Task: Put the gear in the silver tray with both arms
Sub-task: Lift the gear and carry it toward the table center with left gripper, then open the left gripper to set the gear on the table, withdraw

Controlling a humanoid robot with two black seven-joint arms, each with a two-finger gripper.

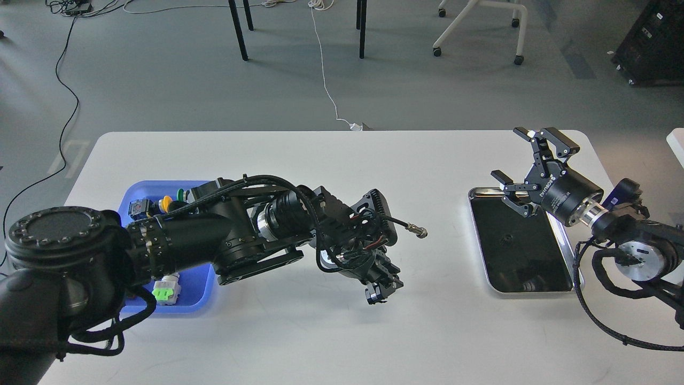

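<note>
**Silver tray sits empty on the right, both arms over the table**

Look right and you have the silver tray (521,243): a shiny metal rectangle with rounded corners, a bright raised rim and a dark bottom that mirrors like black glass. It lies flat on the white table (331,160), on your right half, and nothing lies in it that you can make out. Its long axis runs from the near table edge away from you, leaning slightly to the left at the far end, with the short sides facing you and the far edge.

Your right gripper (526,166) hangs over the tray's far end, fingers spread wide and holding nothing, its body angled back toward the right arm (636,240) at the tray's right rim.

Your left arm (214,230) reaches across the blue tray (133,195), which carries small coloured parts (166,291). The left gripper (382,289) points down toward the table near the middle; it shows dark and end-on, so you cannot tell how its fingers stand or whether they carry anything.

Between that gripper and the silver tray's left rim the tabletop is bare. The tray's right rim is close to the table's right edge, and its near rim leaves a strip of bare table in front of you.
</note>
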